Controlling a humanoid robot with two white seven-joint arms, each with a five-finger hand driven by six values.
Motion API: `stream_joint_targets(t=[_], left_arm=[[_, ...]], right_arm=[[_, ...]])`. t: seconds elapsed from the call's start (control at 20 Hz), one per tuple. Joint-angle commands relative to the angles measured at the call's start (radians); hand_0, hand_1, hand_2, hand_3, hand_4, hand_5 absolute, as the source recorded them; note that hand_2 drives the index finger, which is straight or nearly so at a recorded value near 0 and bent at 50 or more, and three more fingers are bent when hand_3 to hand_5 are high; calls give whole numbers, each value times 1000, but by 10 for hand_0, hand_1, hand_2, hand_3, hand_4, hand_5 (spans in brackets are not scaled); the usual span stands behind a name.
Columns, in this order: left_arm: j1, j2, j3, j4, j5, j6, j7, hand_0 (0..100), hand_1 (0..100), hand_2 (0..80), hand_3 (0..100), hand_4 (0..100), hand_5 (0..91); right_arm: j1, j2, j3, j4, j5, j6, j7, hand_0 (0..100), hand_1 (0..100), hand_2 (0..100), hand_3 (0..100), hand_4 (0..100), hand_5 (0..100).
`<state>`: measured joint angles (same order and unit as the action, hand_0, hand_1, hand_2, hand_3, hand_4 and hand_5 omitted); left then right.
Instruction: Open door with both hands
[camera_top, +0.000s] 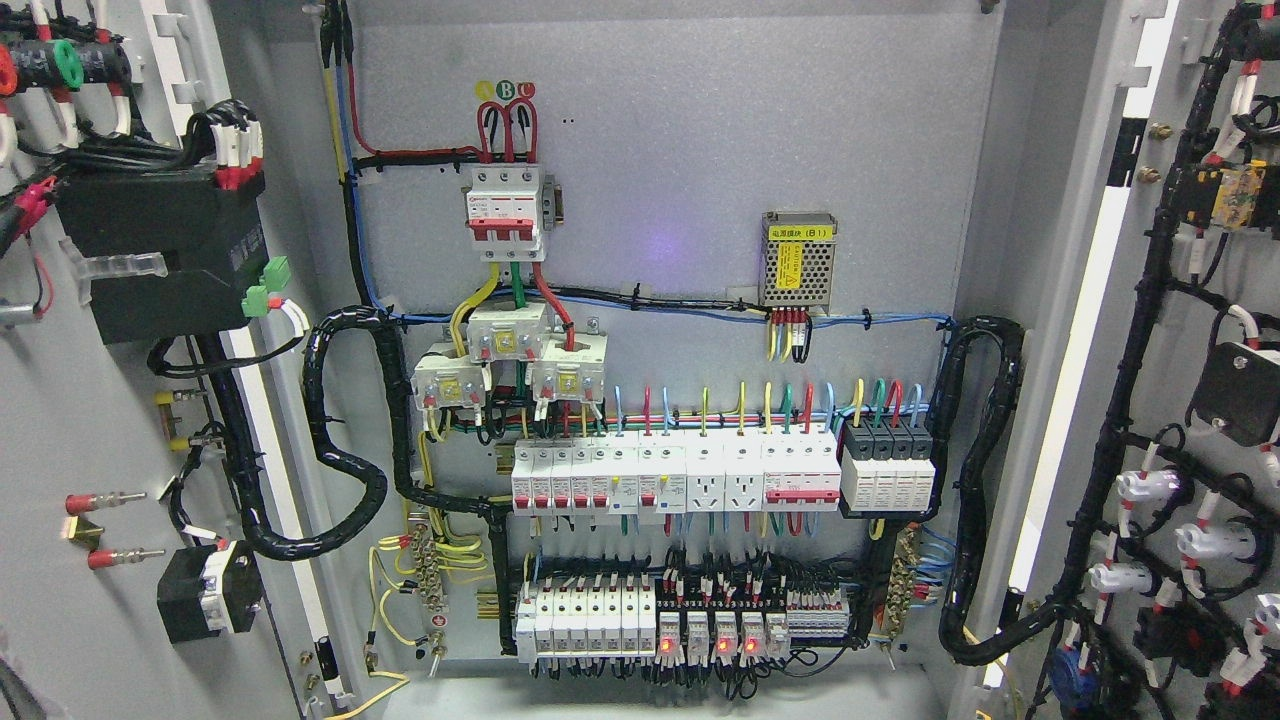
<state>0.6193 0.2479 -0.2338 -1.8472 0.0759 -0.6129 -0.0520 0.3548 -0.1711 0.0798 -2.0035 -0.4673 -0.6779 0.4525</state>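
Note:
A grey electrical cabinet fills the head view with both doors swung wide. The left door (60, 420) shows its inner face at the left edge, carrying a black box (160, 250) and wired parts. The right door (1190, 330) stands open at the right, its inner face covered with black cable looms and white-capped switch backs. Between them the back panel (700, 150) is fully exposed. Neither of my hands nor any arm appears in the view.
On the back panel sit a red-and-white main breaker (505, 213), a perforated metal power supply (798, 260), rows of white breakers (675, 478) and relays with red lights (705, 640). Thick black cable conduits (345, 440) loop from both door hinges into the cabinet.

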Motion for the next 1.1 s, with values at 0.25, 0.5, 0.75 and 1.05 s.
stream_joint_targets(t=[0.25, 0.5, 0.75, 1.05], left_arm=[[-104, 30, -1, -237, 41, -59, 6, 0, 0, 0, 0, 0, 0], [-121, 28, 39, -239, 94, -100, 6, 0, 0, 0, 0, 0, 0], [-133, 36, 97, -237, 145, -99, 6, 0, 0, 0, 0, 0, 0], [-133, 54, 149, -237, 199, -99, 8, 0, 0, 0, 0, 0, 0]], right_arm=[[-17, -5, -167, -61, -8, -22, -3, 192, 0, 0, 0, 0, 0], [-56, -5, -167, -58, -48, -12, -3, 192, 0, 0, 0, 0, 0], [-56, -7, -184, -54, -105, 11, -3, 192, 0, 0, 0, 0, 0], [-57, -31, -189, -37, -106, 14, -3, 192, 0, 0, 0, 0, 0]])
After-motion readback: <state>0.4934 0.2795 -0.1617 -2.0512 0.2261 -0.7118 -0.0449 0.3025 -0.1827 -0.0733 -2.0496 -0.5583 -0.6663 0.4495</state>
